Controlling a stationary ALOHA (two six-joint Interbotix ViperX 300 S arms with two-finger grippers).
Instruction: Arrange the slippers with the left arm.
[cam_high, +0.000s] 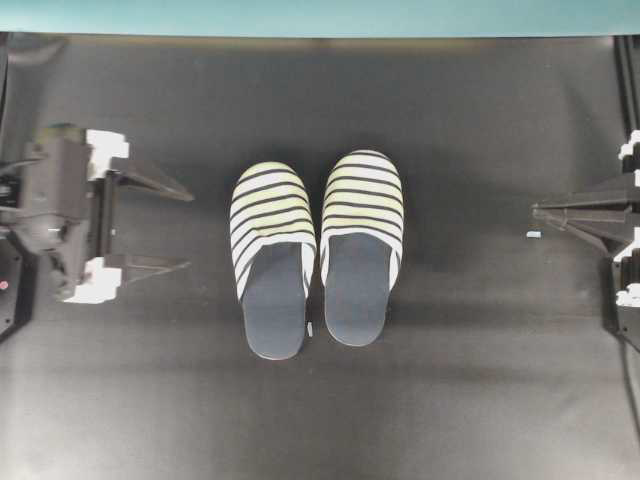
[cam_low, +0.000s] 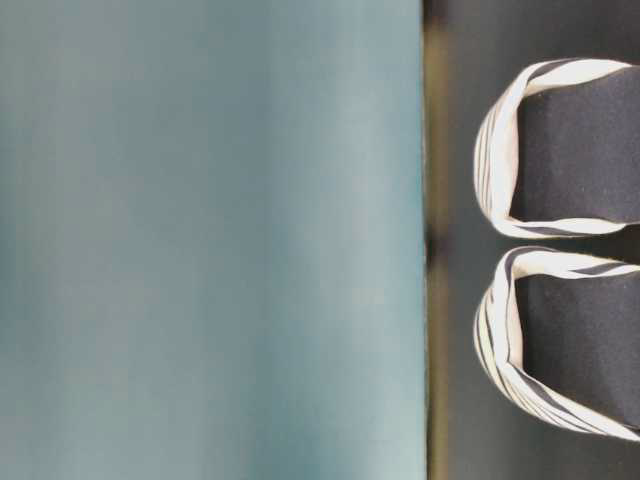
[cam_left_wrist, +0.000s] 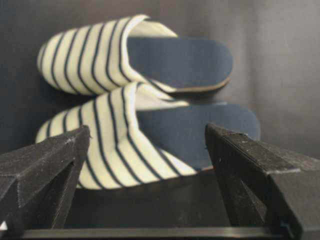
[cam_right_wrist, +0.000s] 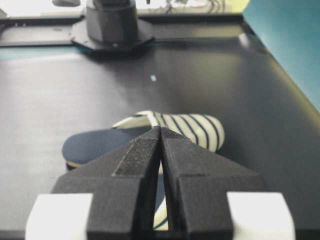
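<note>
Two striped cream slippers with navy insoles lie side by side in the middle of the black table, toes toward the far edge: the left slipper (cam_high: 272, 258) and the right slipper (cam_high: 360, 246). They nearly touch along their inner sides. My left gripper (cam_high: 188, 229) stands open, a short way left of the left slipper, holding nothing. In the left wrist view the near slipper (cam_left_wrist: 120, 142) shows between the spread fingers (cam_left_wrist: 55, 160), the far slipper (cam_left_wrist: 100, 52) behind it. My right gripper (cam_high: 536, 212) is shut and empty at the right, its tips together (cam_right_wrist: 160, 129) in front of a slipper (cam_right_wrist: 185, 129).
A small white scrap (cam_high: 533, 235) lies on the table by the right gripper's tip. A teal wall (cam_high: 320, 15) runs along the table's far edge. The table-level view shows both slipper openings (cam_low: 560, 150) against that wall (cam_low: 200, 240).
</note>
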